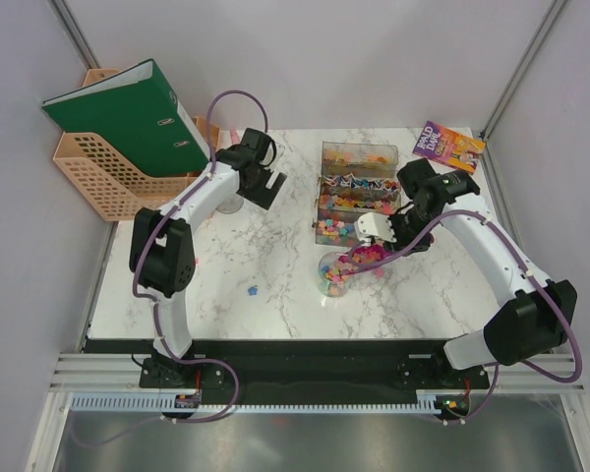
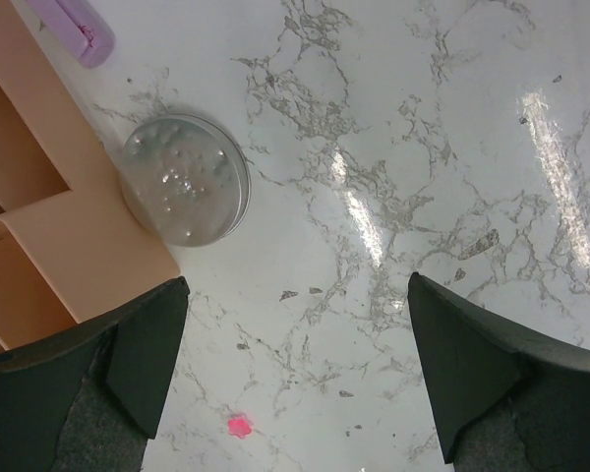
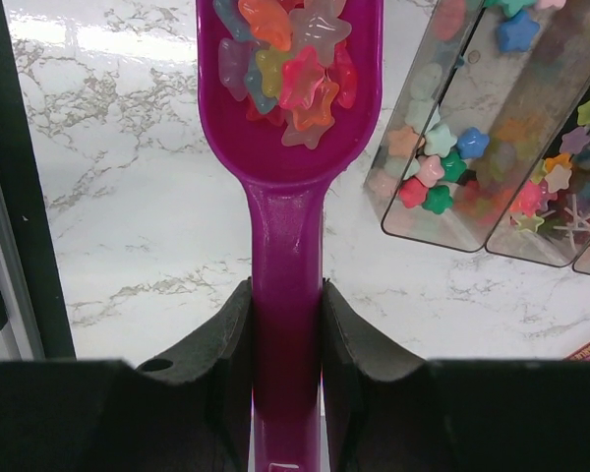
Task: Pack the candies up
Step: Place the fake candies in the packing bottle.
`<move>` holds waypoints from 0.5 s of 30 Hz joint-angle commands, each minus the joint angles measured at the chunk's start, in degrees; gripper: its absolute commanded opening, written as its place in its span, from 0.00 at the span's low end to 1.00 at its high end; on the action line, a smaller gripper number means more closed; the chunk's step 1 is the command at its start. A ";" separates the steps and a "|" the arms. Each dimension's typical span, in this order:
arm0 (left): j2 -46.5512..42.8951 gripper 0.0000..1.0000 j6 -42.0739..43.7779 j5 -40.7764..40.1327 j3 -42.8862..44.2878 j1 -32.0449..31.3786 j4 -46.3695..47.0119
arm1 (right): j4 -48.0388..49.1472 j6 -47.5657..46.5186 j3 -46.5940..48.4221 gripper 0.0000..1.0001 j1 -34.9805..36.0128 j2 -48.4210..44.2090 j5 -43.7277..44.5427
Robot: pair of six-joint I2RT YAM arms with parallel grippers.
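Observation:
My right gripper (image 3: pixel 285 334) is shut on the handle of the purple scoop (image 3: pixel 287 226). The scoop's bowl holds a heap of star-shaped candies (image 3: pixel 290 54) in pink, orange, yellow and blue. In the top view the scoop (image 1: pixel 362 256) hangs just above the small clear jar (image 1: pixel 332 277), which has candies inside. More candies fill the clear trays (image 1: pixel 357 192) behind it. My left gripper (image 2: pixel 295 374) stands open over bare marble. One pink candy (image 2: pixel 239 425) lies below it, between the fingers. A blue candy (image 1: pixel 253 290) lies loose on the table.
A clear round lid (image 2: pixel 185 180) lies beside the peach file rack (image 2: pixel 39 246), which holds a green binder (image 1: pixel 128 118). A small purple object (image 2: pixel 74 25) lies by the rack. A book (image 1: pixel 447 145) rests at the back right. The trays (image 3: pixel 492 128) stand behind the scoop.

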 commanded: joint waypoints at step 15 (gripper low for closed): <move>-3.08 1.00 -2.68 0.39 0.92 -0.27 1.54 | -0.33 4.31 5.83 0.00 4.74 1.63 9.58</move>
